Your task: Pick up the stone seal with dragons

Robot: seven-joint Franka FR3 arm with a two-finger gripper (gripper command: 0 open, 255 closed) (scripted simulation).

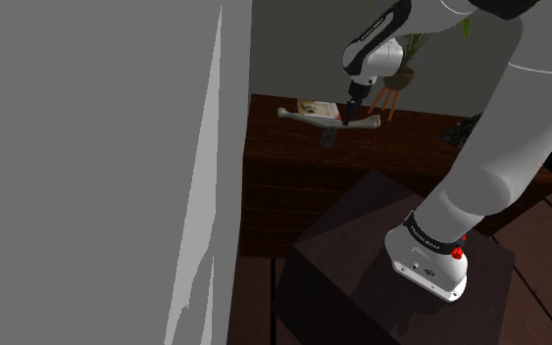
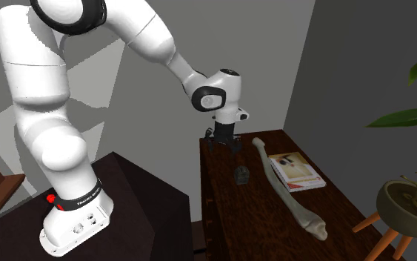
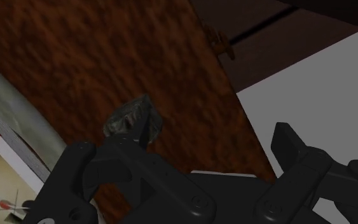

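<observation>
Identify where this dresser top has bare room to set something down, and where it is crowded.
The dresser top is bare between the stone seal, the bone and the end by the potted plant, and across the bone, beside the book toward that end. Crowded: seal, bone and book bunch near the open gripper.

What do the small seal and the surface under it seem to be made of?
The seal looks like rough, matte grey stone: mottled, lumpy carved surface, though that is only likely. The cabinet top looks like dark reddish-brown wood, fairly matte: blotchy grain pattern.
</observation>
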